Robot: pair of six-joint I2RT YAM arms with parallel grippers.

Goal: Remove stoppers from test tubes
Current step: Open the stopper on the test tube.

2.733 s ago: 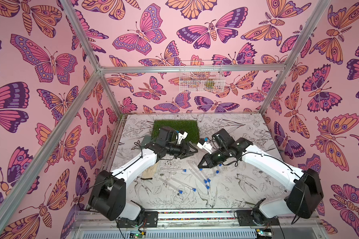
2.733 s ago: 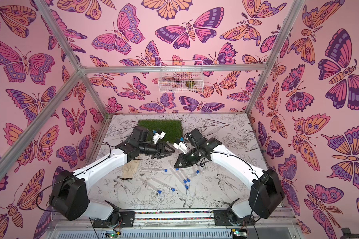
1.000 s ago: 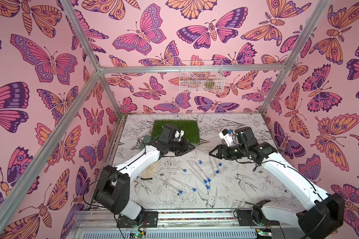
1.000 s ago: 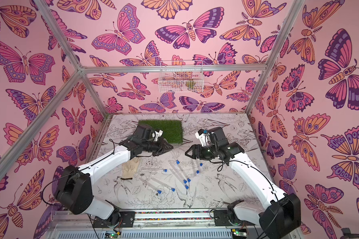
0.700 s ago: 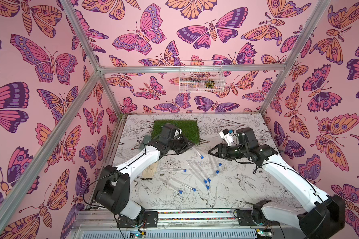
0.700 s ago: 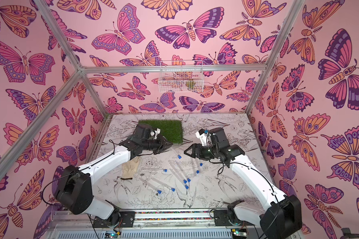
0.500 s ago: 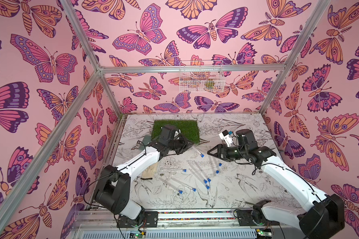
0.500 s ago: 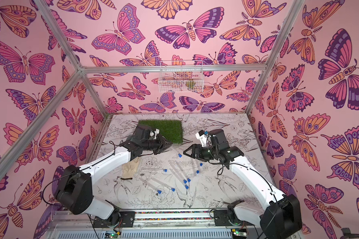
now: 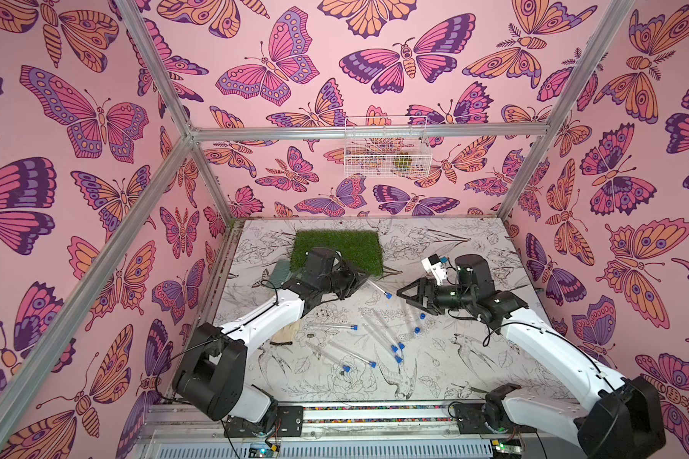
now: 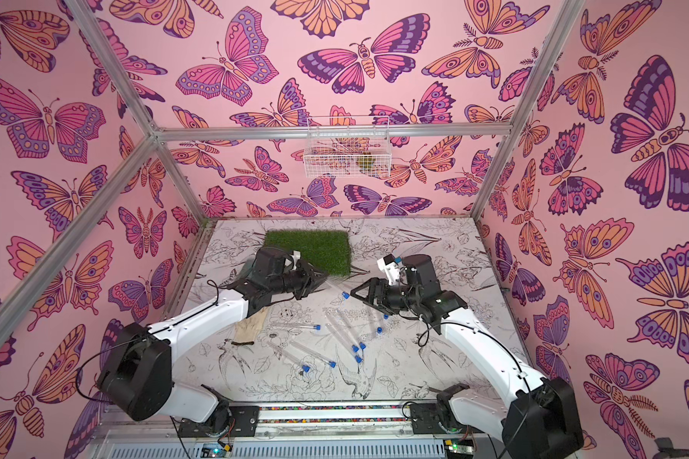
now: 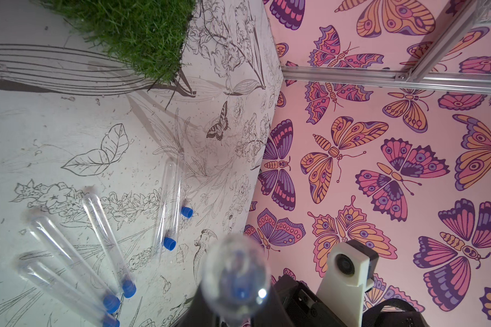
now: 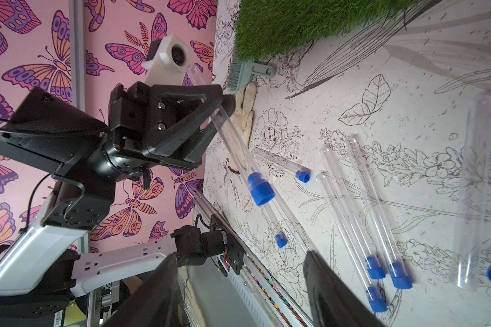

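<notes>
Right wrist view: your left gripper [image 12: 219, 109] clamps test tube [image 12: 234, 144] mid-frame, stopper [image 12: 260, 190] outward so right gripper [image 12: 241, 254], jaws spread empty, can pull.

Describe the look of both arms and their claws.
The left arm and right arm match: white shells on the long links, black housings at the joints, thin black cables looping outside. The left claw and right claw are black, with open triangular finger frames. Each wrist carries a white camera mount.
</notes>
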